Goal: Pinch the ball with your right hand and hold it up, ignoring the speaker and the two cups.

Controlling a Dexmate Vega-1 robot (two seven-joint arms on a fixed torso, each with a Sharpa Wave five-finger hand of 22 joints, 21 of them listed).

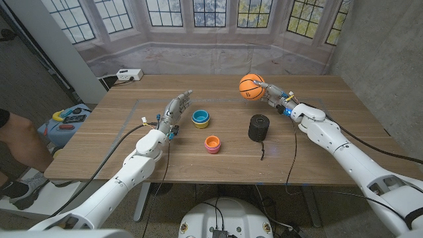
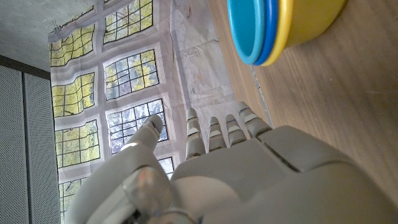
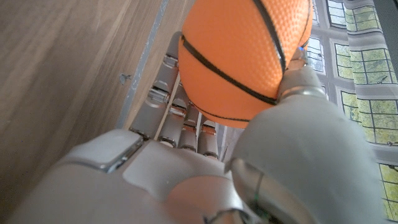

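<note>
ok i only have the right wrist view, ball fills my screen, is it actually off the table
Observer: Yes. In the head view the ball is in the right hand, lifted above the far side of the table.
Operator: anything right under it
Observer: No. The black speaker stands nearer the robot, with bare wood showing between it and the ball.
Operator: and the cups
Observer: The blue and yellow cup and the orange and pink cup stand mid-table, left of the speaker.
Operator: left hand in the way?
Observer: No. The left hand is beside the blue and yellow cup, holding nothing.
</note>
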